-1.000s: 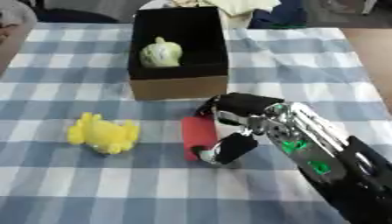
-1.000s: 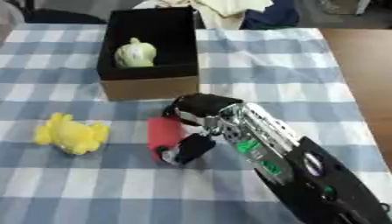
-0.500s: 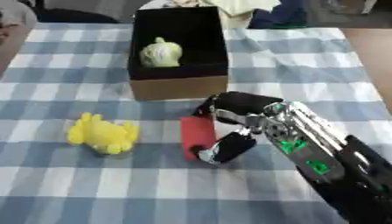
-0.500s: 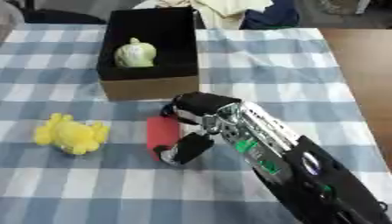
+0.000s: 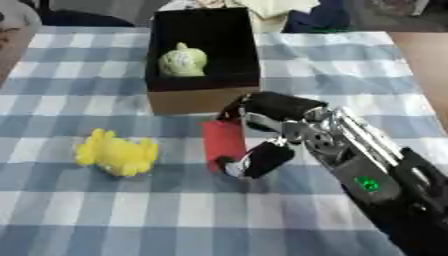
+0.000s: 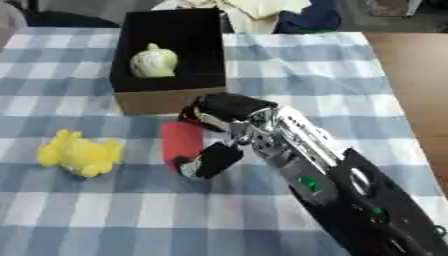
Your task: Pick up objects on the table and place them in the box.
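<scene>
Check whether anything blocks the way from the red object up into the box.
Nothing stands between them. The right hand is curled around the red block, just in front of the box. Only the box's near wall must be cleared. A pale green object lies inside, with room beside it.

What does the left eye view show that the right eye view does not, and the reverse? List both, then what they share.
Only the left eye view: a thin brown strip beyond the checked cloth's left edge.

Only the right eye view: nothing new, just a wider stretch of the brown surface to the right of the cloth.

Both: the open box with a pale green object inside, the yellow toy on the cloth, and the right hand curled round the red block in front of the box.
</scene>
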`<state>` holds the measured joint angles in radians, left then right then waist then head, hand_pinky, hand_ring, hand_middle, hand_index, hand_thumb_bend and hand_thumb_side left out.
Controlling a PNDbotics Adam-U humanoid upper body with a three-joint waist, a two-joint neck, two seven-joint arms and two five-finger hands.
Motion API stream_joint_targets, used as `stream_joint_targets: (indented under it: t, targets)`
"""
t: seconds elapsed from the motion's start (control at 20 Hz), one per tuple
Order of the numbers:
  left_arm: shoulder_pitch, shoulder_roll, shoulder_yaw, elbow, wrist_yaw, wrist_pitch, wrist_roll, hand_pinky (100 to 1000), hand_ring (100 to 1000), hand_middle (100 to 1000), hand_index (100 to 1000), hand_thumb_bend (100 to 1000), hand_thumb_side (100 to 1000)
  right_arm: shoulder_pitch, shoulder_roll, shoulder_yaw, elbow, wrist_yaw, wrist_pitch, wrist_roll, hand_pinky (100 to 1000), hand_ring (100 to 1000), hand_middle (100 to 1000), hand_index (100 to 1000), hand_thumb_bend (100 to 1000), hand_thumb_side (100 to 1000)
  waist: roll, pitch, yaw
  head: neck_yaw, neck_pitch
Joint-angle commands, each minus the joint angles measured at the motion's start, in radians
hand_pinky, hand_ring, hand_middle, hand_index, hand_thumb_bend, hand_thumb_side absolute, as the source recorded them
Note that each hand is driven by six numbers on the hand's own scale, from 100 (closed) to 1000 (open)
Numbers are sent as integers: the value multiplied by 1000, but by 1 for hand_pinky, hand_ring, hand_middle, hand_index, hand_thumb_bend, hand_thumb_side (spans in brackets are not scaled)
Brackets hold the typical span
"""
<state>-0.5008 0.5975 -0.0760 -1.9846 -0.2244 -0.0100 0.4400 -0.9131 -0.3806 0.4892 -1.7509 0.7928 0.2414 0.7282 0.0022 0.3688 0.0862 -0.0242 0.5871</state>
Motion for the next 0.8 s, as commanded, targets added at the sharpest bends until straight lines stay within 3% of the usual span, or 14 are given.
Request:
stream_joint_targets:
  t: [0.05, 0.45, 0.8]
  targets:
    - [-5, 24, 12, -15, 3, -2, 2, 567, 747, 673, 826, 100, 940, -46, -37, -35, -71, -30, 16, 4, 894, 882, 663, 779, 100, 428, 1, -29, -2, 7, -7]
    - [-5, 28, 16, -15, 1, -2, 7, 567, 747, 672, 825, 100, 940, -149, -79, -111, -134, -83, 78, 1, 896, 882, 671, 785, 100, 398, 0, -33, -5, 14, -2]
    - [-8, 30, 17, -15, -1, -3, 9, 567, 745, 672, 825, 100, 939, -259, -75, -140, -45, -31, 104, -30, 900, 886, 672, 784, 100, 361, -1, -34, 0, 9, -4]
